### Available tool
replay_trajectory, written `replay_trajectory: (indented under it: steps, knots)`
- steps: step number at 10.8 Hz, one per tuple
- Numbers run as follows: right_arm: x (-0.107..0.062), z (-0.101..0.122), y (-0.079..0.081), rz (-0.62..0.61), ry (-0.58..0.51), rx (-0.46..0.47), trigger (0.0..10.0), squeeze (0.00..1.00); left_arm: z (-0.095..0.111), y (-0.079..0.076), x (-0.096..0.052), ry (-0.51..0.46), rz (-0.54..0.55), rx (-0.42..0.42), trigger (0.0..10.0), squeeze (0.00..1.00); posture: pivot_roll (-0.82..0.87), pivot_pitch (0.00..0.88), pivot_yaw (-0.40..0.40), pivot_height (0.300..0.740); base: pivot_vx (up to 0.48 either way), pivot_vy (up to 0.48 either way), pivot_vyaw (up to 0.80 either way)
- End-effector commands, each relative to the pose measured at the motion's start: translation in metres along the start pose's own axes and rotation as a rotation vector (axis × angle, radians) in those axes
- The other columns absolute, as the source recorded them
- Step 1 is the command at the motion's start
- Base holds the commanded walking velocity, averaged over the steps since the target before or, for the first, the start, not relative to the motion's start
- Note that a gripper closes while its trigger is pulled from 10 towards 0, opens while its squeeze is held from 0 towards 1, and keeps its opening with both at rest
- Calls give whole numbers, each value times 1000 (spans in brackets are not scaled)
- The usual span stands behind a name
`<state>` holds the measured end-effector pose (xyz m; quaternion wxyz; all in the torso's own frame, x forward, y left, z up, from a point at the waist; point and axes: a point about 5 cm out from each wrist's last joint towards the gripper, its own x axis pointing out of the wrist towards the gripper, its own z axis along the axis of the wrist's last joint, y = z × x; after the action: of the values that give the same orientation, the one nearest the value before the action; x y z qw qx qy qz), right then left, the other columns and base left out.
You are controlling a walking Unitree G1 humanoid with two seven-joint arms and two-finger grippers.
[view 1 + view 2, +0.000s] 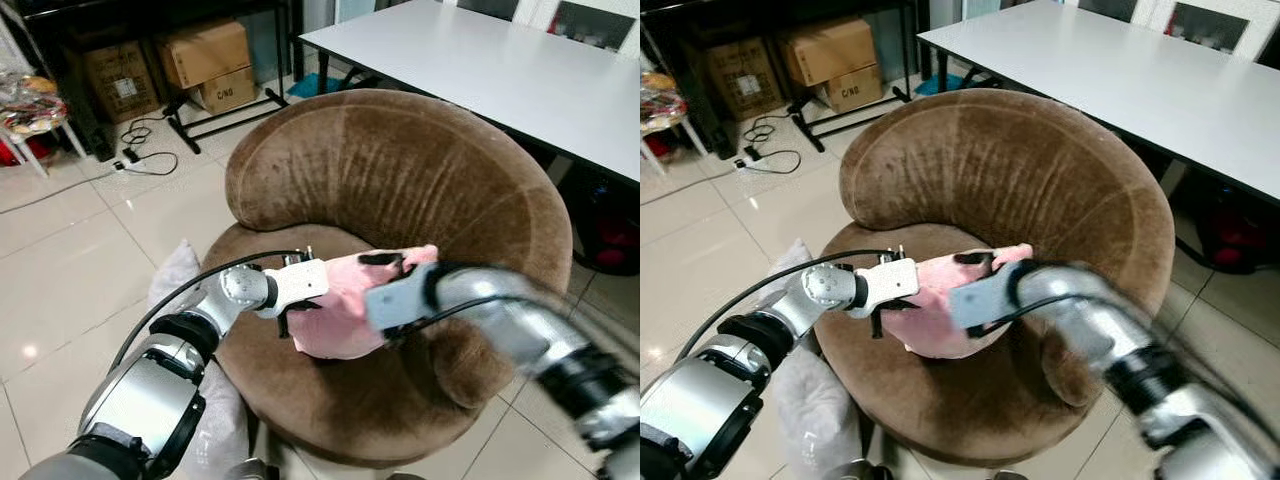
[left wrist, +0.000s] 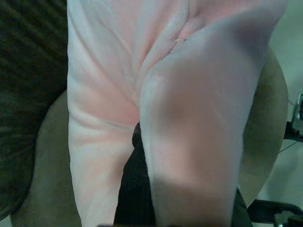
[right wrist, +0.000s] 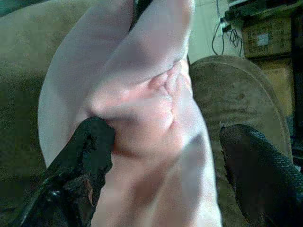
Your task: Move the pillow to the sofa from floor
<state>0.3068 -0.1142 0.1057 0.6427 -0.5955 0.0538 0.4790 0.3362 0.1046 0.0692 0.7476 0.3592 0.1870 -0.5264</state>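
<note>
A pink pillow hangs just over the seat of the round brown sofa, held from the left only. My left gripper is shut on the pillow's left edge; in the left wrist view the pink fabric folds around a black finger. My right gripper comes in from the right, its arm blurred, and is open around the pillow's right part. In the right wrist view the pillow bulges between the two black fingers.
A pale grey cushion lies on the tiled floor left of the sofa. A white table stands close behind the sofa. Cardboard boxes and loose cables are at the back left.
</note>
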Motion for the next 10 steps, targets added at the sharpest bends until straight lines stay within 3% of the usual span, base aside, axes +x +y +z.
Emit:
replay_trajectory:
  steps: [1, 4, 6, 7, 10]
  knots:
    - [11, -9, 7, -13, 106, 26, 10000, 0, 10, 6, 0, -27, -1, 0, 0, 0, -134, 0, 17, 740, 0, 0, 0]
    - [18, -29, 8, -55, 298, 25, 10000, 0, 11, 4, 2, -32, -24, 2, 0, 0, -125, 0, 15, 740, 0, 0, 0]
    - [8, -35, 9, -27, 277, 9, 10000, 0, 8, 7, -2, -30, -3, -31, 0, 0, -127, 0, 13, 740, 0, 0, 0]
    - [-5, -38, 11, 19, 258, -11, 10000, 0, 5, 12, -6, -29, 24, -58, 0, 0, -135, 0, 16, 740, 0, 0, 0]
    - [-16, -44, 18, 94, 282, -59, 10000, 0, 6, 20, -11, -27, 54, -64, 0, 0, -135, 0, 14, 740, 0, 0, 0]
